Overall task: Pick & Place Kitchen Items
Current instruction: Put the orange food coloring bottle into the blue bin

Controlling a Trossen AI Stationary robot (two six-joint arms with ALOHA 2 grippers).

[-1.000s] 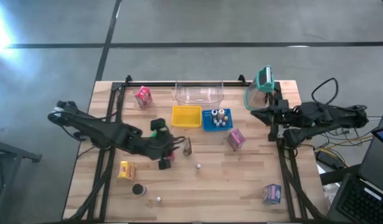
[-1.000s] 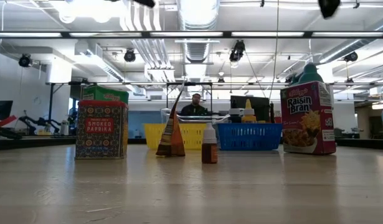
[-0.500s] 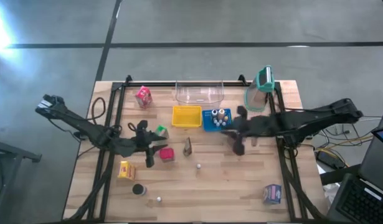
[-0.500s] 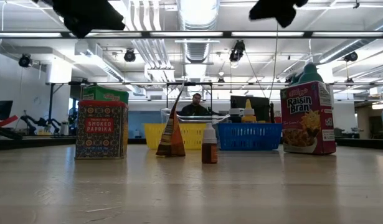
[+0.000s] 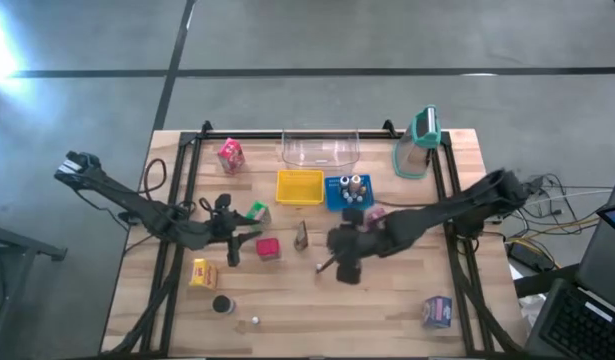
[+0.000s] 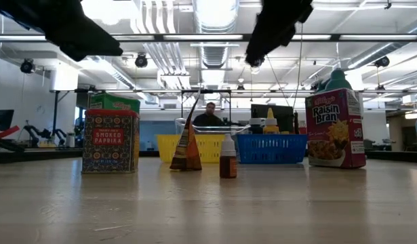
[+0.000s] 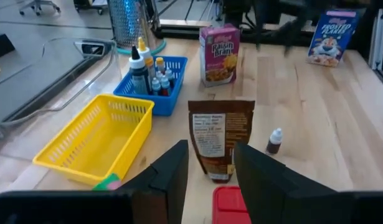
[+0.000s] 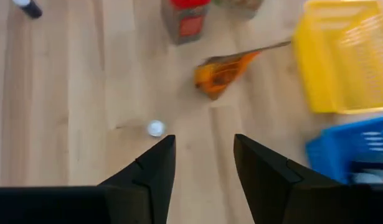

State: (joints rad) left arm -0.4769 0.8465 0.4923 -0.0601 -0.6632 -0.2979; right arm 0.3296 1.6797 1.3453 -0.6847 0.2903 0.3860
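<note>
My right gripper [image 5: 337, 266] [image 8: 202, 168] hangs open above the table's middle, slanting down over a small white-capped bottle [image 5: 318, 267] [image 8: 156, 128] that stands on the wood. My left gripper [image 5: 239, 243] [image 7: 210, 171] is open and level, just left of a red paprika tin [image 5: 268, 248] [image 7: 231, 204]. Past the tin stands a brown pouch [image 5: 301, 235] [image 7: 211, 140]. A green carton [image 5: 257, 212] lies by the yellow basket [image 5: 299, 186]. A pink Raisin Bran carton [image 5: 375, 214] [image 7: 219, 55] stands near the blue basket [image 5: 339, 200]. Neither gripper holds anything.
A pink carton [image 5: 230, 155], a clear tray [image 5: 320, 150] and a teal-lidded jug [image 5: 417, 145] stand along the far edge. A yellow carton [image 5: 202, 272], a dark disc [image 5: 222, 304] and a small white-capped bottle [image 5: 254, 321] lie near left, a blue carton [image 5: 437, 312] near right.
My right arm has swung out from the table's right edge toward the middle, sinking and tipping its gripper downward over the small bottle. My left gripper has drawn back toward the left edge, away from the red tin, and has sunk. The things on the table have stayed put.
</note>
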